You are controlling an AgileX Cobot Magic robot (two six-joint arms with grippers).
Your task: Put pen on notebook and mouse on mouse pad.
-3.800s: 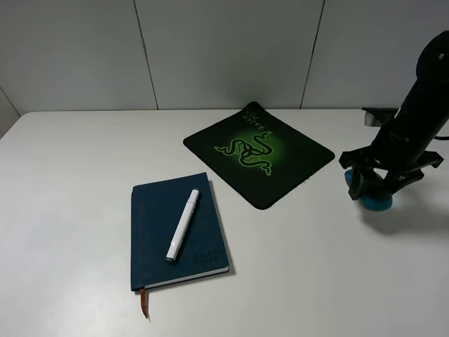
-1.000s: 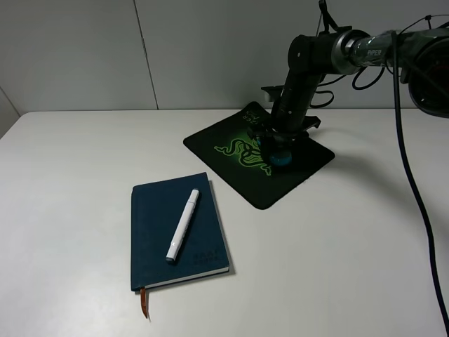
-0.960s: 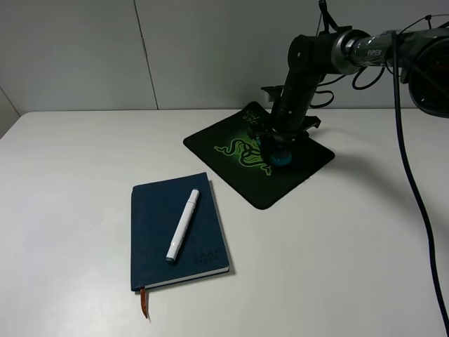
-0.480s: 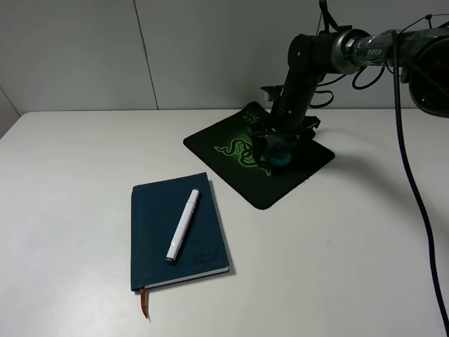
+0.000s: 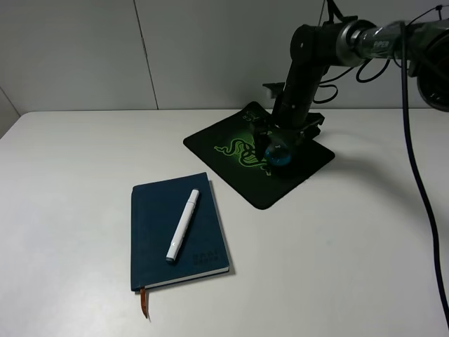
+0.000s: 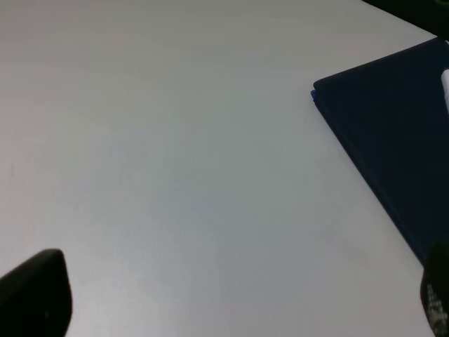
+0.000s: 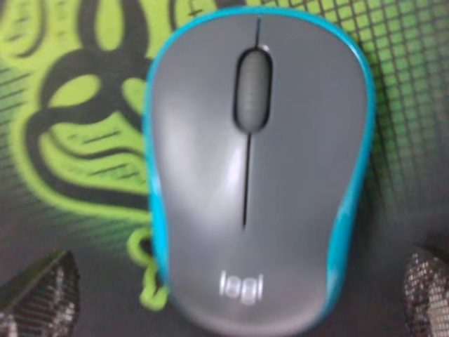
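A broad white table (image 5: 337,267) fills the scene, evenly lit and matte. Behind the table's far edge rises a pale grey panelled wall (image 5: 210,49), divided by thin dark vertical seams (image 5: 146,56).

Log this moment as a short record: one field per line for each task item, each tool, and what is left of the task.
pen: lying on the notebook
notebook: closed, flat on the white table
mouse: resting on the mouse pad, beside the green logo
mouse pad: flat on the table, beyond the notebook
right tool: open, directly over the mouse, fingertips clear of its sides
left tool: open, above bare table near the notebook's corner
task left: nothing; both items are placed
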